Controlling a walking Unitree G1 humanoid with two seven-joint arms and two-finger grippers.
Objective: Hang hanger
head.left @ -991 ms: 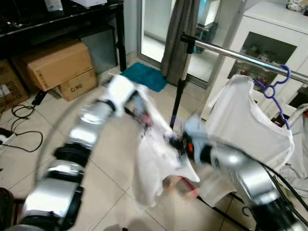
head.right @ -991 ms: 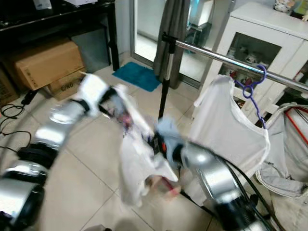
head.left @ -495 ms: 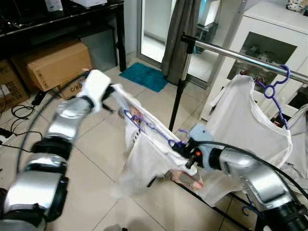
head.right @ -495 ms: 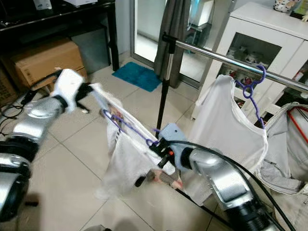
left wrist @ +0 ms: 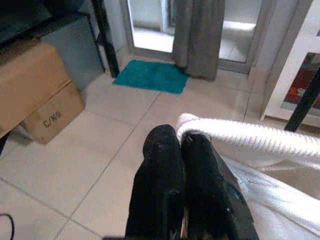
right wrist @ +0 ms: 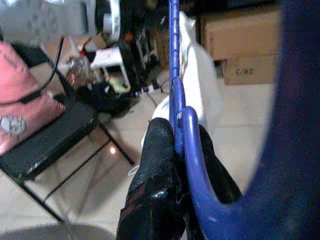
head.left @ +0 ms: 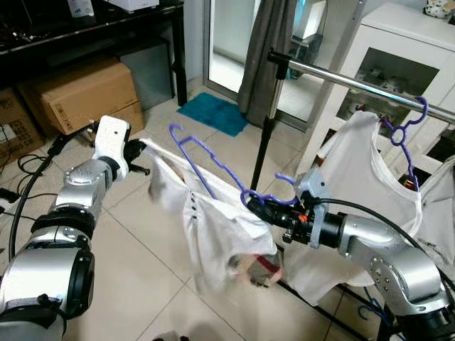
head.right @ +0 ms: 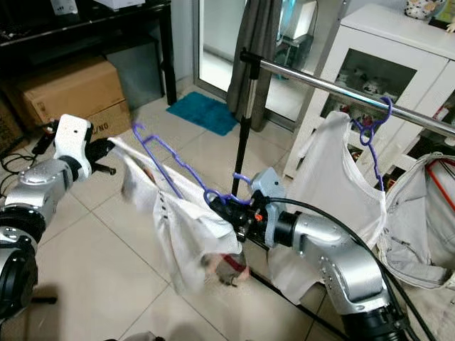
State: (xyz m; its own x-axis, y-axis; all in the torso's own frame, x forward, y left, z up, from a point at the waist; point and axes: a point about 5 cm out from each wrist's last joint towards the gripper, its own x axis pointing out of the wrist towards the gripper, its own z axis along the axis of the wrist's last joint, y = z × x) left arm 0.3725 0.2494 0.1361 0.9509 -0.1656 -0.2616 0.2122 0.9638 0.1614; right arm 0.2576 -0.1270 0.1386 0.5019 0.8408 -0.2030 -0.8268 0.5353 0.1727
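Clearly, the purple hanger (head.left: 213,167) could shed its white shirt (head.left: 220,227) short of the rail (head.left: 355,82).
Right gripper (head.left: 259,208) is clamped on the hanger's neck, left gripper (head.left: 142,149) pinched on a shirt edge; pulling apart may strip it.

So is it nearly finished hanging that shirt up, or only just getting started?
About midway. Done: one white shirt already hangs on the rail by its own hanger. In hand: the right gripper pinches the purple hanger near its hook, and the left gripper holds a corner of the white garment draped on it, stretched between the arms. Left: getting the hanger's free end into the shirt, then lifting the hook onto the rail, which is above it.
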